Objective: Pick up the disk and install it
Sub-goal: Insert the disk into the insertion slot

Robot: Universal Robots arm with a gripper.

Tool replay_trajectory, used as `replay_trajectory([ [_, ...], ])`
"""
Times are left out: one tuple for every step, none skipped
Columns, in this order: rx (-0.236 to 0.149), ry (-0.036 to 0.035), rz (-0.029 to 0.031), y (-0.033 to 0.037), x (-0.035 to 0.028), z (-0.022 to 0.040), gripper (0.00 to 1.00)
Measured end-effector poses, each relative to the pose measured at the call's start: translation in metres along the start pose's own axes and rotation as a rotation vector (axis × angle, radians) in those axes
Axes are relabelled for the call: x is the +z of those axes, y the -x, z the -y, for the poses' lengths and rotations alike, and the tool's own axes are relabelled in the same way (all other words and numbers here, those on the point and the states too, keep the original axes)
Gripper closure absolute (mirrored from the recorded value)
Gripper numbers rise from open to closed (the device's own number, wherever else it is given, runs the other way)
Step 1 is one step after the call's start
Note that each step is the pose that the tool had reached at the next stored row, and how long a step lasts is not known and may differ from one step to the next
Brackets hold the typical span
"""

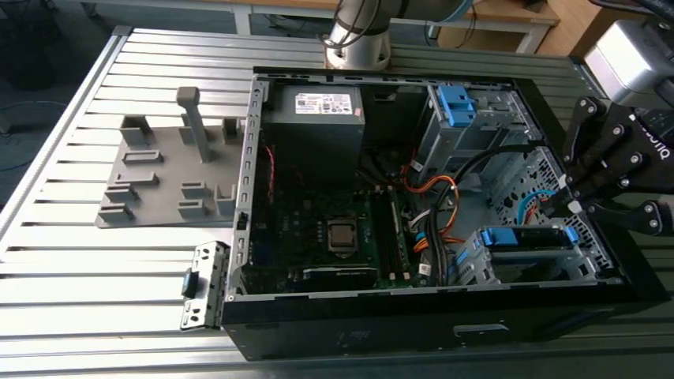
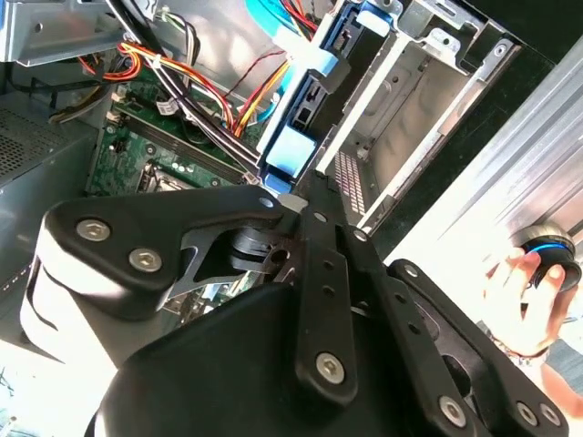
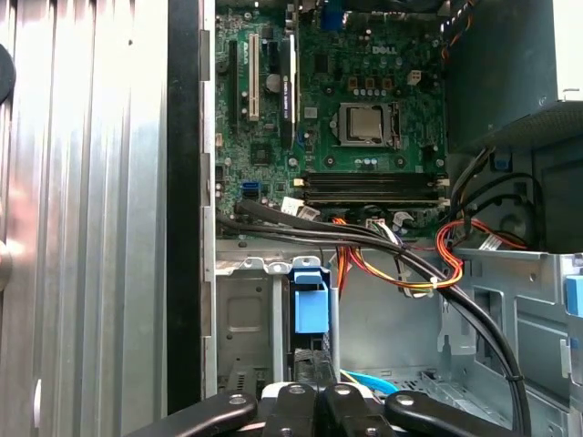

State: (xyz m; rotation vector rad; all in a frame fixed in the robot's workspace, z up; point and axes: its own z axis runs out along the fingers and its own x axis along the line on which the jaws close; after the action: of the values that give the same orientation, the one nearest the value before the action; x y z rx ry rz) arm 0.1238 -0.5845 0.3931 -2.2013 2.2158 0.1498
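The disk (image 1: pixel 526 237) sits edge-up in the drive cage at the near corner of the open computer case, on the exterior view's right. Its bright blue caddy shows at both ends. In both wrist views the caddy's blue end (image 3: pixel 310 308) (image 2: pixel 296 137) stands between the cage's metal walls. My black gripper (image 1: pixel 577 204) hangs just over that cage's outer end, its fingers pressed together. In the wrist views the gripper (image 3: pixel 306 393) (image 2: pixel 305 196) ends right at the blue caddy. I cannot tell whether the fingertips touch it.
A second blue bracket (image 1: pixel 455 103) sits in the far drive bay. Orange and black cables (image 3: pixel 428 273) run beside the cage, above the green motherboard (image 1: pixel 337 237). A grey fixture plate (image 1: pixel 169 178) lies on the slatted table. A hand (image 2: pixel 515 300) holds a small device beyond the case.
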Motion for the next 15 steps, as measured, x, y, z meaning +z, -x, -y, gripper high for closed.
replay_trajectory([
  [0.0,0.0,0.0,0.0,0.0,0.0,0.89],
  [0.0,0.0,0.0,0.0,0.0,0.0,0.89],
  [0.0,0.0,0.0,0.0,0.0001,0.0,0.89],
  [0.0,0.0,0.0,0.0,0.0001,0.0,0.89],
  [0.0,0.0,0.0,0.0,0.0001,0.0,0.89],
  [0.0,0.0,0.0,0.0,0.0002,0.0,0.89],
  [0.0,0.0,0.0,0.0,0.0002,0.0,0.89],
  [0.0,0.0,0.0001,0.0,0.0002,0.0,0.89],
  [0.0,0.0,0.0002,0.0,0.0004,0.0005,0.89],
  [0.0,0.0,0.0003,-0.0001,0.0007,0.0015,0.89],
  [0.0,0.0001,0.0003,-0.0001,0.0009,0.0032,0.89],
  [0.0,0.0003,0.0001,-0.0001,0.0011,0.0059,0.89],
  [0.0,0.0005,-0.0001,-0.0001,0.0013,0.0092,0.89],
  [0.0,0.001,0.0001,-0.0001,0.0019,0.0128,0.89],
  [0.0,0.0017,-0.0001,-0.0001,0.0026,0.0172,0.89],
])
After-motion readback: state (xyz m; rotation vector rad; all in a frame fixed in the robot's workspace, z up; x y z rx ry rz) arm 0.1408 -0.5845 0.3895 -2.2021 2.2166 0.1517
